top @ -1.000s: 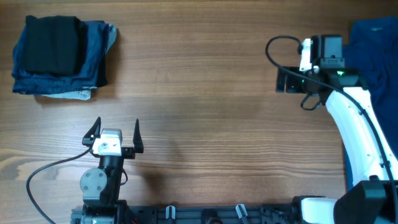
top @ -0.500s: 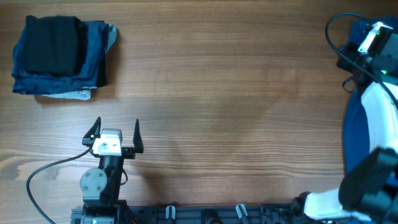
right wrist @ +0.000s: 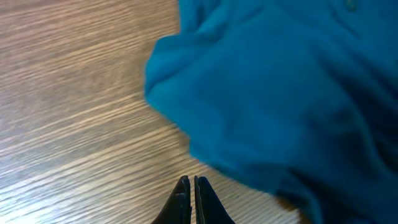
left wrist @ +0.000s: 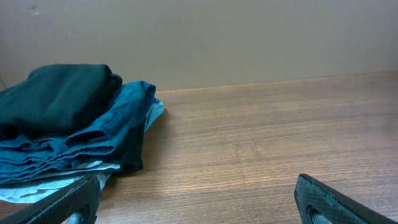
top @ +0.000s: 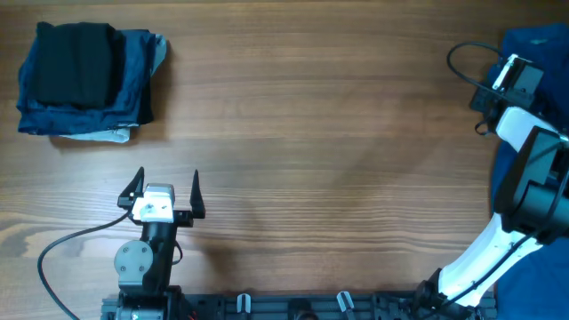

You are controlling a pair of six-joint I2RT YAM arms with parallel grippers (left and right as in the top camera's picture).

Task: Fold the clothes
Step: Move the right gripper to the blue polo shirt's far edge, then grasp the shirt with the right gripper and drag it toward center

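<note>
The clothes (top: pixel 540 43), a medium-blue shirt, lie bunched at the table's far right edge and fill the upper right of the right wrist view (right wrist: pixel 280 81). My right gripper (right wrist: pixel 191 182) is shut, its two fingertips pressed together over bare wood just short of the shirt's near fold. No cloth shows between them. From overhead, the right wrist (top: pixel 511 78) hangs at the shirt's left border. My left gripper (top: pixel 167 180) rests open at the lower left, far from the shirt, with nothing between its fingers (left wrist: pixel 329 200).
A folded stack (top: pixel 84 80) of a black garment on darker blue and grey pieces sits at the back left, also in the left wrist view (left wrist: pixel 68 124). A black cable (top: pixel 462 58) loops beside the right wrist. Bare wood table (top: pixel 311 151) spans the middle.
The right arm swung from the table's right-centre out to the shirt at the right edge, and its jaws closed. The left arm has not moved.
</note>
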